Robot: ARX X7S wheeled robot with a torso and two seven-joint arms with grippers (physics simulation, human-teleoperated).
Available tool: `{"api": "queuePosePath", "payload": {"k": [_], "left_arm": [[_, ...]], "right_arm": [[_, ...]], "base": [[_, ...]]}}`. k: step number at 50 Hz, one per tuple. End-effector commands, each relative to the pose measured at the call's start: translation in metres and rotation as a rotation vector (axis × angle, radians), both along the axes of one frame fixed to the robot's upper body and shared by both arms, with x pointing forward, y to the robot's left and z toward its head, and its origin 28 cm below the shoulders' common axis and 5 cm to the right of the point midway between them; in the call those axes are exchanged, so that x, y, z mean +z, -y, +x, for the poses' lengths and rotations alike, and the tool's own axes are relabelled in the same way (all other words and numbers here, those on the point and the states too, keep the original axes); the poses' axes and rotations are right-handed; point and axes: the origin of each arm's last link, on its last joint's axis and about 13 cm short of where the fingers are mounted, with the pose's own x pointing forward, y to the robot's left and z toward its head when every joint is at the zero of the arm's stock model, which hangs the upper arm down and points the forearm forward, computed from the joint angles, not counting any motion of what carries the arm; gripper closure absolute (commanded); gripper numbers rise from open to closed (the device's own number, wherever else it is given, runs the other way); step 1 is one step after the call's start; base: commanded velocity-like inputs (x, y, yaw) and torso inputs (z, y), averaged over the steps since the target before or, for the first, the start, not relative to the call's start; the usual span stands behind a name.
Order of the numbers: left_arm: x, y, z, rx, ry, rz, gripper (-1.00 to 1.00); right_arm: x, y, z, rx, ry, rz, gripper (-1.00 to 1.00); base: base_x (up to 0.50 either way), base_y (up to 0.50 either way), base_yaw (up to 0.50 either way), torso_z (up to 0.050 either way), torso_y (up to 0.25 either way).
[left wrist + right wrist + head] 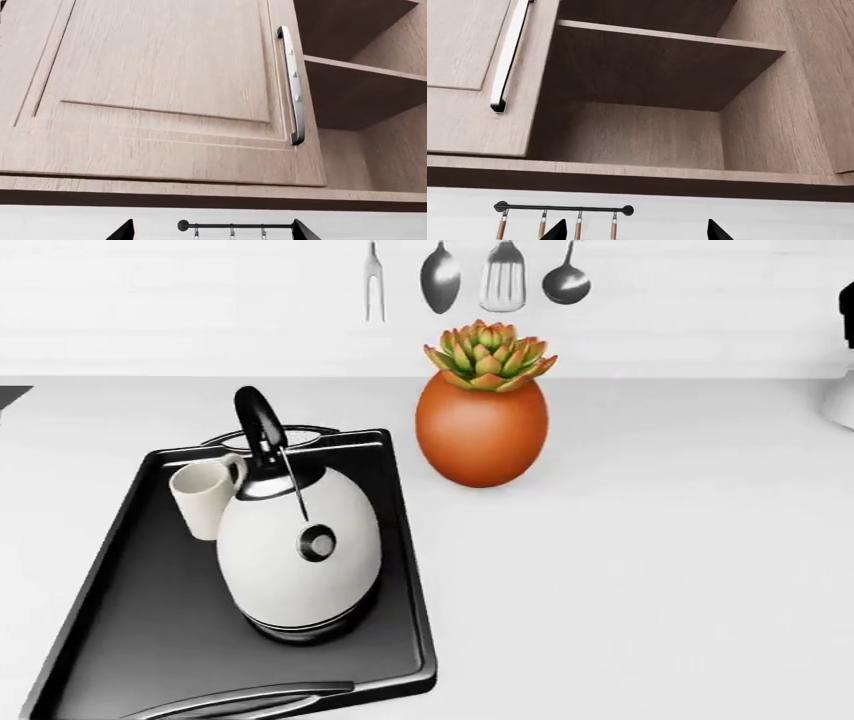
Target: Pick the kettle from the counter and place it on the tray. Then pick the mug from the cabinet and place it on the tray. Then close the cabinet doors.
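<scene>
left wrist view: pale wood-grain cabinet door (167,85) with a long chrome bar handle (291,85) sits pretty much flat to the frame, looks shut on this side. Open shelf space (360,90) shows past its edge. Two dark fingertips of the left gripper (212,231) poke in spread apart, holding nothing.

head view: egg-shaped white kettle with black arched handle (296,550) stands upright on the big black rectangular tray with raised rim (400,570), long axis vertical, its handle arching toward the back wall. Small cream-white mug (203,492) is upright right beside it, touching I think, hard to tell. Both are parked on the tray, so those steps look done. Orange egg-shaped succulent pot (482,430) stands off the tray on the white countertop (641,570).

right wrist view: bare wooden shelf (654,60), no right-hand door in front of it, so that side probably needs closing. Right gripper (637,231) tips spread wide, empty. Black utensil rail (564,208) below.
</scene>
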Motion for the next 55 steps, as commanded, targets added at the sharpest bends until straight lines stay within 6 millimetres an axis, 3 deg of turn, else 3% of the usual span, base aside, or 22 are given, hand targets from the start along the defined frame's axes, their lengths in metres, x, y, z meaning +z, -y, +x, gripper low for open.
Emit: {"api": "queuePosePath", "payload": {"k": [1, 55], "left_arm": [[-0.0010, -0.0004, 0.0005, -0.001, -0.003, -0.003, -1.00], [-0.0051, -0.0014, 0.0029, -0.008, -0.017, -0.011, -1.00]], "right_arm": [[0.0012, 0.0004, -0.0001, -0.003, 0.004, 0.001, -1.00], [0.0030, -0.0004, -0.0006, -0.005, 0.011, 0.000, -1.00]], "base": [[0.00, -0.50, 0.00, 0.000, 0.000], [0.00, -0.50, 0.00, 0.000, 0.000]]}}
